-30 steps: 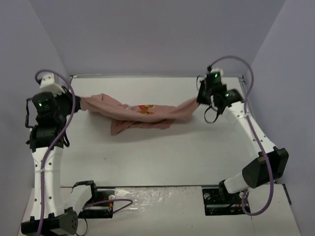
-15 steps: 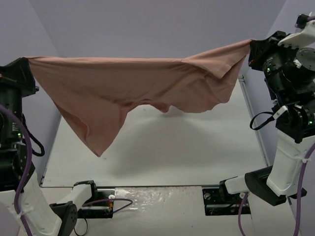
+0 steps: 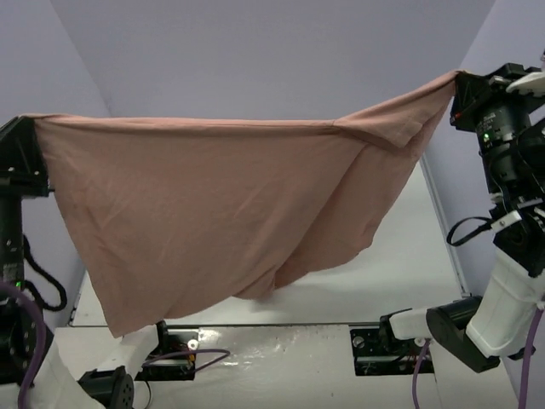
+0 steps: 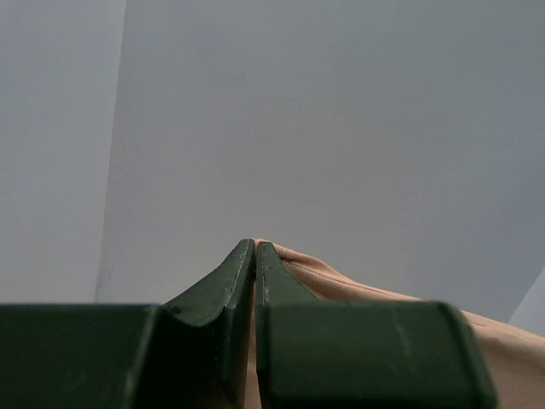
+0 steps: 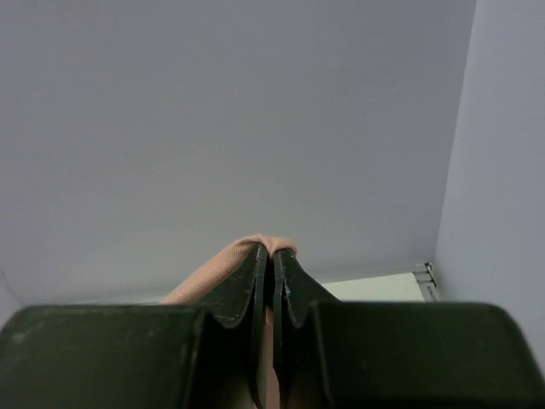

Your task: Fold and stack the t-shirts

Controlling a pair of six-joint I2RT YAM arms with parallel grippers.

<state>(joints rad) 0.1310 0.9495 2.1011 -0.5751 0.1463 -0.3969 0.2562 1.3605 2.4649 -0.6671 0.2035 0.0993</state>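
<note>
The dusty-pink t-shirt (image 3: 213,204) hangs spread wide in the air between both arms, high above the table, its plain side toward the top camera; the chest graphic is hidden. My left gripper (image 3: 32,121) is shut on its left top corner, and my right gripper (image 3: 460,83) is shut on its right top corner. The top edge is stretched nearly taut. The lower edge hangs unevenly, lowest at the left. In the left wrist view the fingers (image 4: 255,256) pinch pink cloth (image 4: 341,281). In the right wrist view the fingers (image 5: 272,260) pinch a fold of cloth (image 5: 226,264).
The white table (image 3: 400,256) shows below and to the right of the hanging shirt. Grey walls (image 3: 255,51) close in the back and both sides. The arm bases and purple cables (image 3: 183,354) sit at the near edge.
One second ago the shirt hung bunched between the grippers. Both arms have lifted it high and pulled apart; since half a second ago it has spread wider and hangs lower.
</note>
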